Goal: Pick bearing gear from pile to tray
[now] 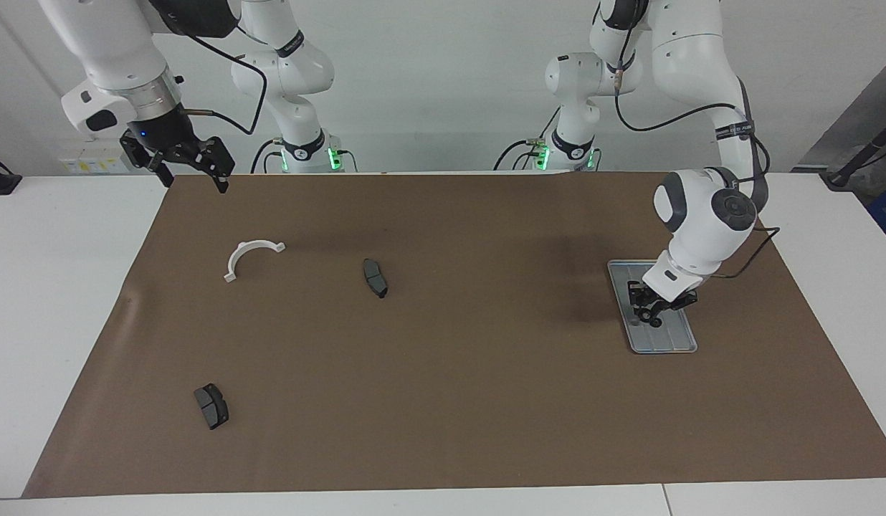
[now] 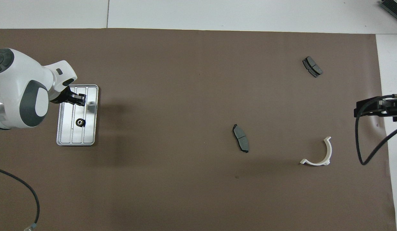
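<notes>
The silver ribbed tray (image 1: 674, 341) (image 2: 89, 131) lies at the left arm's end of the brown mat. My left gripper (image 1: 651, 315) (image 2: 79, 99) hangs low over it. One small black bearing gear (image 2: 80, 122) lies in the tray, nearer the robots than the gripper. Another gear (image 1: 656, 322) shows right under the gripper's tip; I cannot tell whether it is held or lying loose. What is left of the pile is a white curved bracket (image 1: 251, 256) and two dark brake pads (image 1: 375, 277) (image 1: 211, 405). My right gripper (image 1: 194, 179) waits open, raised over the mat's edge.
The brown mat (image 1: 443, 373) covers most of the white table. In the overhead view the bracket (image 2: 317, 154) and the pads (image 2: 240, 138) (image 2: 312, 66) lie toward the right arm's end. The right arm's cable (image 2: 362, 150) loops near the mat's edge there.
</notes>
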`<state>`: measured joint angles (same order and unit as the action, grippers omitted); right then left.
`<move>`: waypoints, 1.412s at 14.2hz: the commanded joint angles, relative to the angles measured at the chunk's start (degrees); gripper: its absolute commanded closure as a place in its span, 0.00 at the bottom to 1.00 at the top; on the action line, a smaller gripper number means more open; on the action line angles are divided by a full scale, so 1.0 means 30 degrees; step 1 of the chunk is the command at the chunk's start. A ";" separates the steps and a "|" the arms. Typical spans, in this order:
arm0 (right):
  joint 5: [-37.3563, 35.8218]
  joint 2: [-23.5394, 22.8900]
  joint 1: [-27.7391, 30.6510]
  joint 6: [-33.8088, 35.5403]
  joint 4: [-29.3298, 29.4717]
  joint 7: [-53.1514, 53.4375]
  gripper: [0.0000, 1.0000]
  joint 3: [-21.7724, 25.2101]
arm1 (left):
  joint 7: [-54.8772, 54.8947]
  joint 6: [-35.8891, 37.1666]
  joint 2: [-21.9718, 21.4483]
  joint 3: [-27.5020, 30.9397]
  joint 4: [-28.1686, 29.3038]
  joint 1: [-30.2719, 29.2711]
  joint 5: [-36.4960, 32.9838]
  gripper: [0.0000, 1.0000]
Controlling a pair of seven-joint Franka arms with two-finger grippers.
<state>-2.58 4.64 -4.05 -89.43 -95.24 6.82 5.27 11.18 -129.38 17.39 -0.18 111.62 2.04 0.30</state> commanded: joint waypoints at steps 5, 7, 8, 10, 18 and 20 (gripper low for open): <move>0.0626 -0.0023 -0.0140 0.0192 0.0048 0.0131 0.00 0.0293 | -0.0385 0.1483 -0.1136 0.0091 -0.1103 0.0082 -0.0276 0.00; 0.0626 -0.0023 -0.0493 0.0163 0.0019 0.0072 0.00 0.0821 | -0.0415 0.4789 -0.1254 0.0149 -0.3530 0.0052 -0.0276 0.00; 0.0626 0.0006 -0.0494 0.0192 0.0019 0.0072 0.00 0.0822 | -0.0415 0.6140 -0.1342 0.0149 -0.4703 -0.0209 -0.0276 0.00; 0.0597 0.0006 -0.0494 0.0163 -0.0069 0.0072 0.00 0.0822 | -0.0444 0.8461 -0.2770 0.0120 -0.5651 -0.0592 -0.0247 0.00; 0.0597 0.0006 -0.0377 0.0221 -0.0040 0.0131 0.00 0.0736 | -0.1646 1.0723 -0.6235 0.0032 -0.5478 -0.0476 -0.0129 0.00; 0.0597 0.0006 -0.0494 0.0221 -0.0040 0.0101 0.00 0.0647 | -0.1616 1.0870 -0.6323 0.0032 -0.5418 -0.0592 -0.0130 0.00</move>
<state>-2.58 4.64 -5.26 -89.43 -95.36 6.86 7.24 7.01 -97.32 -0.86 0.06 94.29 0.46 0.30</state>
